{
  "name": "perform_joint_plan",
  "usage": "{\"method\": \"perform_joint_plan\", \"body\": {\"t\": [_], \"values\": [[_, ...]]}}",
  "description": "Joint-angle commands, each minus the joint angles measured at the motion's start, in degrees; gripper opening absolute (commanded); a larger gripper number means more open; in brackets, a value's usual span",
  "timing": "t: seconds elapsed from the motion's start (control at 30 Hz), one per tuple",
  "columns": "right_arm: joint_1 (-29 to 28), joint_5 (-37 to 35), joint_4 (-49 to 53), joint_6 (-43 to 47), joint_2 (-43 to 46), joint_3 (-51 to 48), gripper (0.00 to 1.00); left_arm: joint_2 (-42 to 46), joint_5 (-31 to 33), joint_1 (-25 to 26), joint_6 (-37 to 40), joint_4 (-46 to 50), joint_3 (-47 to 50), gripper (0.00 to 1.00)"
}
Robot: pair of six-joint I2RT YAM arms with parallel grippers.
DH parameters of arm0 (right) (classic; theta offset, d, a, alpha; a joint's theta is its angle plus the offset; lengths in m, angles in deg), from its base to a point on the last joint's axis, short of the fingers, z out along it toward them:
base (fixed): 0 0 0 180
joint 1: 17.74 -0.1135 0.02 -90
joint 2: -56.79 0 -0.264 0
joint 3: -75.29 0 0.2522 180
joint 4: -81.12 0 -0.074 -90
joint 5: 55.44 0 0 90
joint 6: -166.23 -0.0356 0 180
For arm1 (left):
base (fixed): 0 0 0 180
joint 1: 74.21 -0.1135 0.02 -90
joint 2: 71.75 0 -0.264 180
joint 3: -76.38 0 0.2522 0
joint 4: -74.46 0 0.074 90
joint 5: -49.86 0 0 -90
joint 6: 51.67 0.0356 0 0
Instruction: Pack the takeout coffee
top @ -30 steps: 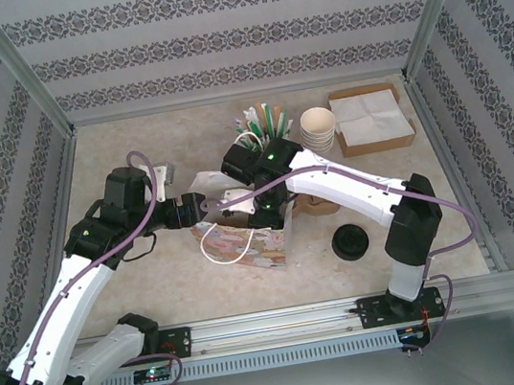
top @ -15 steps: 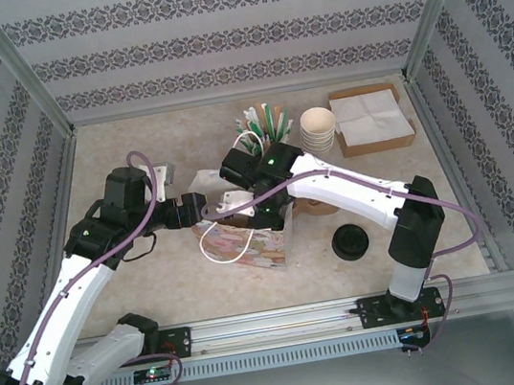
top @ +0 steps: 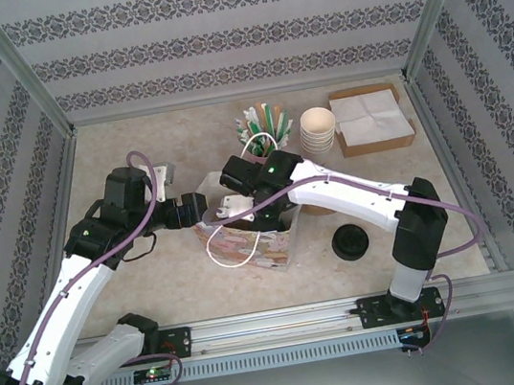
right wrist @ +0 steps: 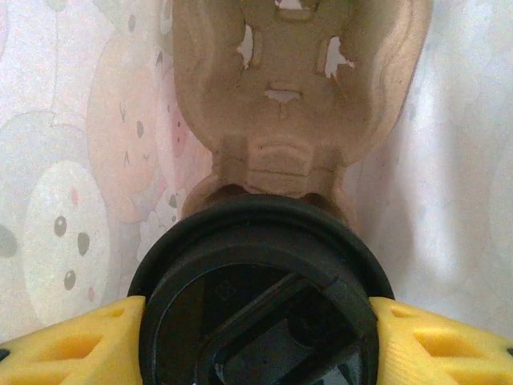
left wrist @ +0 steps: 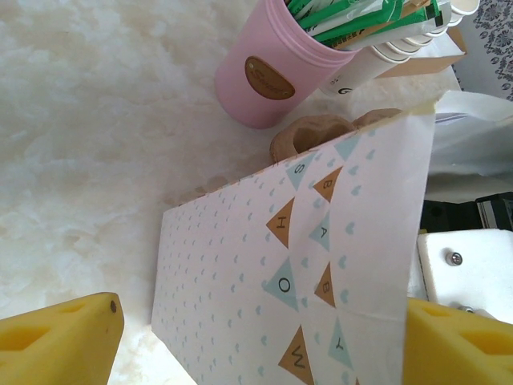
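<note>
Right gripper point(right wrist: 255, 341): closed on the takeout coffee point(right wrist: 256, 265), one yellow pad on each side of the black lid's rim. The cup is at the mouth of the paper bag point(top: 250, 244), in the middle of the table. In the right wrist view the lid overlaps one end of a pulp cup carrier point(right wrist: 292, 96), which lies against bear-printed paper that I take to be a bag wall. The lid hides the cup base, so I cannot tell whether it is seated in the carrier pocket.

Change over the last second, top view: the right wrist has come down slightly over the bag's opening. The bag leans about as before. The left arm has not moved.

Left gripper point(left wrist: 256, 345): fingers wide apart, straddling the bag's bunting-printed side. No pinch is visible, so it is probably only steadying the bag.

Reading: the carry is done and insertion is underway. Still to do: lower the cup, release it and withdraw.

Risk: the leaning bag could tip the cup on release.
</note>
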Motion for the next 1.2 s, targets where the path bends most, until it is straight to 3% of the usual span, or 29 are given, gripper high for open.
{"method": "perform_joint_plan", "body": {"t": [0.0,0.63,1.17], "values": [[-0.5,3.8,-0.9,-2.2,1.3,-2.7,0.58,0.0,0.8,0.7,-0.6,1.4,-1.4,0.85],[-0.4,5.1,-12.2,-5.7,8.9,-9.9,0.58,-0.2,1.7,0.7,-0.7,1.7,-0.7,0.82],[-1.3,-0.4,-7.0,-5.9,3.4,-13.2,0.56,0.0,2.9,0.6,-1.0,2.1,-0.3,0.8]]}}
